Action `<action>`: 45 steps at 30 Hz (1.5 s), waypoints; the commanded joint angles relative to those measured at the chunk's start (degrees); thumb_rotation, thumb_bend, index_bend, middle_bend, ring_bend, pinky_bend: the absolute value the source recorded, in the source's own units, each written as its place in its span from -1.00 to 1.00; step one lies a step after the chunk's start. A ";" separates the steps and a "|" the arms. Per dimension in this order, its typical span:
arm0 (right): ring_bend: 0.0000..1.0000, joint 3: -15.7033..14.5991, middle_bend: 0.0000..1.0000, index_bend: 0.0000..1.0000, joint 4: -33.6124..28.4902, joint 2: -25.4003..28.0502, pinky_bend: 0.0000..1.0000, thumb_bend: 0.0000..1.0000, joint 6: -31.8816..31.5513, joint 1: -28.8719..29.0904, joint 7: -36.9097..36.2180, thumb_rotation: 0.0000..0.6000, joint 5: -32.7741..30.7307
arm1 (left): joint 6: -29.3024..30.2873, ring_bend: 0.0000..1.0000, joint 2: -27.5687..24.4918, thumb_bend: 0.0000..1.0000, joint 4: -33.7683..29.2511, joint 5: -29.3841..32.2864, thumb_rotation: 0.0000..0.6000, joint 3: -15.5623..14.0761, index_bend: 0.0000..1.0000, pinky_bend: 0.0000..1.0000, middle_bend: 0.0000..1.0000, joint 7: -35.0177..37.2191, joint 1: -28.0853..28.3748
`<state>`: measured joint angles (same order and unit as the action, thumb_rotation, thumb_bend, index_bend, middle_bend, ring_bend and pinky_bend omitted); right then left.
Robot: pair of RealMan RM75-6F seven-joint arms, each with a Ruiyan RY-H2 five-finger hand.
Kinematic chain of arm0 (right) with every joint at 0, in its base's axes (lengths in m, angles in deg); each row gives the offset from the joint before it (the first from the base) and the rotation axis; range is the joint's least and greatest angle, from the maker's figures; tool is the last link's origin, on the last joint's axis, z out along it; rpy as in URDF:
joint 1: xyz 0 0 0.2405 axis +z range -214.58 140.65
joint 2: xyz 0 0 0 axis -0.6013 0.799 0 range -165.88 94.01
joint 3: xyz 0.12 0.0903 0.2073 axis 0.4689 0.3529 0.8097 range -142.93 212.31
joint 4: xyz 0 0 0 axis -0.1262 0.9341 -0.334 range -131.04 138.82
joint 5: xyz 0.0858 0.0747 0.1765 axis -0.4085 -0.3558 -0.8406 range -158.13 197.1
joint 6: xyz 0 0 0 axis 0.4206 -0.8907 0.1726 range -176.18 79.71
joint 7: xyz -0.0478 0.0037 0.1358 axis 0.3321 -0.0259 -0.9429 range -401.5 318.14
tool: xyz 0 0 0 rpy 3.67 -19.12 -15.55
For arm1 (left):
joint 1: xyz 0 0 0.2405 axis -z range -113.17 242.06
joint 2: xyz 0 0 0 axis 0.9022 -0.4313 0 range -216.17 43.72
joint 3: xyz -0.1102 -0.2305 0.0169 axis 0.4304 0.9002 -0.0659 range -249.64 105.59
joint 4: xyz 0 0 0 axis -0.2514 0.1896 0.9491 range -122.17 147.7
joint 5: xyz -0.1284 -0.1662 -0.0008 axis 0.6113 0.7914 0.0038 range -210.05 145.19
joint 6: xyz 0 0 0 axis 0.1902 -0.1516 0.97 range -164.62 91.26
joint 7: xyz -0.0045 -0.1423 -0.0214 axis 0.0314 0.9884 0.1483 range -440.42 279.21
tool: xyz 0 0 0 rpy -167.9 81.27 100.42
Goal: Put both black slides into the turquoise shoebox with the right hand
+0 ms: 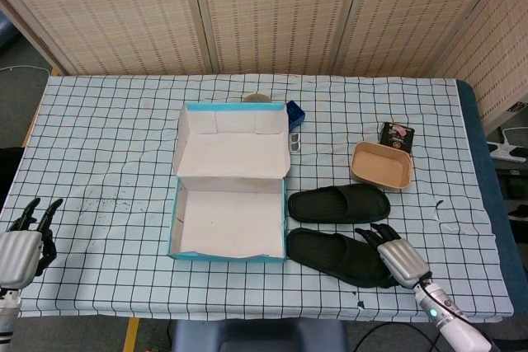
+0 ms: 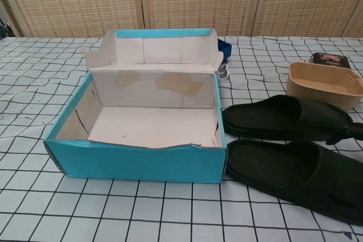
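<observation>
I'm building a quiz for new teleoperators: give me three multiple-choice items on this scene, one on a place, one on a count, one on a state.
1. Where is the right hand?
A. at the near slide's right end
B. inside the shoebox
C. on the tan bowl

2. How many black slides lie on the table?
A. one
B. two
C. three

3. The shoebox is:
A. closed
B. open with a slide in it
C. open and empty

Answers:
1 A: the right hand is at the right end of the near slide.
2 B: the near slide and the far slide lie side by side.
3 C: the shoebox has its lid back and a bare floor.
</observation>
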<state>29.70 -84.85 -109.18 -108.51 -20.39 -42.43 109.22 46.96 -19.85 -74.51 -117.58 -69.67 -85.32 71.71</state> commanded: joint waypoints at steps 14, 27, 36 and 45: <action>-1.00 -0.67 -0.75 -1.00 -5.31 2.20 -0.87 -0.87 2.52 1.20 -0.19 1.00 -2.52 | -0.60 -0.95 -0.52 -0.24 -1.00 0.21 1.00 -0.10 -0.80 -0.39 -0.99 -0.02 0.05; -1.00 0.64 -0.86 -1.00 2.12 -6.63 -0.94 -0.95 1.20 1.83 -0.84 1.00 -1.70 | -1.08 -0.95 -0.87 -0.24 -0.90 -0.67 1.00 -0.51 -0.77 -0.39 -0.96 1.14 0.32; -0.85 2.44 -0.58 -0.61 12.09 -15.30 -0.82 -0.96 -4.67 -0.16 1.34 1.00 -2.09 | -1.58 -0.95 -1.06 -0.24 -0.88 -0.94 1.00 -0.71 -0.76 -0.39 -0.96 1.60 0.57; -0.36 2.01 -0.12 0.03 15.75 -17.15 -0.47 -0.95 -11.78 -1.91 -0.52 1.00 1.62 | -1.77 -0.95 -0.98 -0.24 -0.87 -1.02 1.00 -0.84 -0.74 -0.39 -0.95 1.22 0.67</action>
<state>31.83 -69.50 -126.13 -119.63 -21.96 -42.79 110.28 45.19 -20.83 -75.38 -118.60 -70.50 -84.09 72.37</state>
